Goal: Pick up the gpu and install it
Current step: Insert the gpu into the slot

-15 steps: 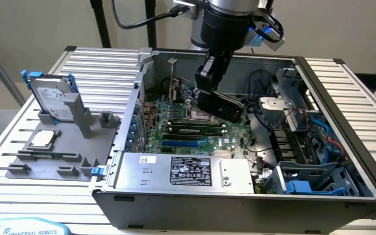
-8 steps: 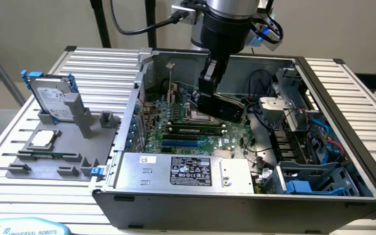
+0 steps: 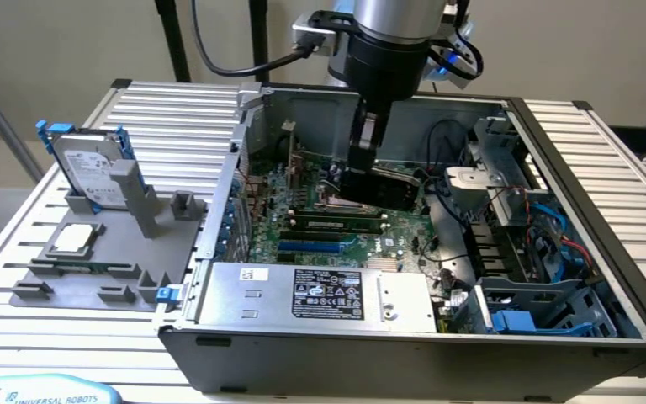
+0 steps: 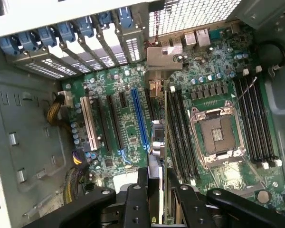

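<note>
1. At the exterior view's left, a grey holder [image 3: 76, 290] sits on the slatted surface [image 3: 9, 219]. It props a hard drive [image 3: 85, 168] upright and cradles a small square chip [image 3: 76, 238] flat, probably so that each part is easy to grasp.
2. In the middle of that view, the open computer case [image 3: 413, 345] lies on its side. This turns the green board [image 3: 323, 231] face up, so its slots can be reached from above.
3. The gripper [image 3: 366, 181] hangs inside the case over the board, clamped on the gpu [image 3: 396, 192]. It holds the card on edge, apparently so its connector side points down.
4. In the wrist view, the gripper [image 4: 160, 192] pinches the thin gpu [image 4: 157, 140], which runs between the blue slot [image 4: 140, 118] and the memory slots [image 4: 180, 128]. Its silver bracket [image 4: 161, 57] points toward the case's rear openings. I cannot tell whether the card touches a slot.
5. At the exterior view's right, the blue drive cage [image 3: 525, 316] and cables [image 3: 525, 210] lie apart from the card.
</note>
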Controlling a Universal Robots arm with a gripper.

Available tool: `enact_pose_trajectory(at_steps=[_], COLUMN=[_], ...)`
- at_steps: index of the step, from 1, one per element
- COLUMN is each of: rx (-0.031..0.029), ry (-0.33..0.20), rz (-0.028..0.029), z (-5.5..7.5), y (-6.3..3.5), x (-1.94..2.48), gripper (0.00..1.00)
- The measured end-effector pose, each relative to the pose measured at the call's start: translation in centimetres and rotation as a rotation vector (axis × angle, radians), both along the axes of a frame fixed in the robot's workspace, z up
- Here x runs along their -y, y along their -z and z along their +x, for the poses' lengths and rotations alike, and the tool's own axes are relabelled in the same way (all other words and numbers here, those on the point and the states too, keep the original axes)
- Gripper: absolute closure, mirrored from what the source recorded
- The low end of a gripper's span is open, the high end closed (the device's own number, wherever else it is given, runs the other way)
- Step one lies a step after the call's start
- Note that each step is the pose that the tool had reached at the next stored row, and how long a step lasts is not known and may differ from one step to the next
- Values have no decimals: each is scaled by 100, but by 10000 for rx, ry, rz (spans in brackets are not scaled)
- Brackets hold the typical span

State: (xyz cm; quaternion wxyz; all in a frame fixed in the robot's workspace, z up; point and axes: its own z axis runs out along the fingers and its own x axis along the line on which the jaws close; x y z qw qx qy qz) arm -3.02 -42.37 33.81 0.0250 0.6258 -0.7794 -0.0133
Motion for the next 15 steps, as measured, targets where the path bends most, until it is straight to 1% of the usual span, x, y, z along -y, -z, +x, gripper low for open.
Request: enact_pose_trajectory(at_steps=[3,5,6,7,9,10,11,12,15], rx=[5,5,6,8,12,15,18,19,16], ry=[-545,-902,-1071,-1242,-1556,-1694,-1790,-1838,-1861], rz=[54,108,148,199,315,383,426,435,434], z=[0,-1,-1,0,-1,-3,-9,-28,-96], y=[26,39,45,50,61,66,74,82,103], x=[0,0,0,0,0,0,0,0,4], gripper=[74,74,74,74,74,74,74,74,74])
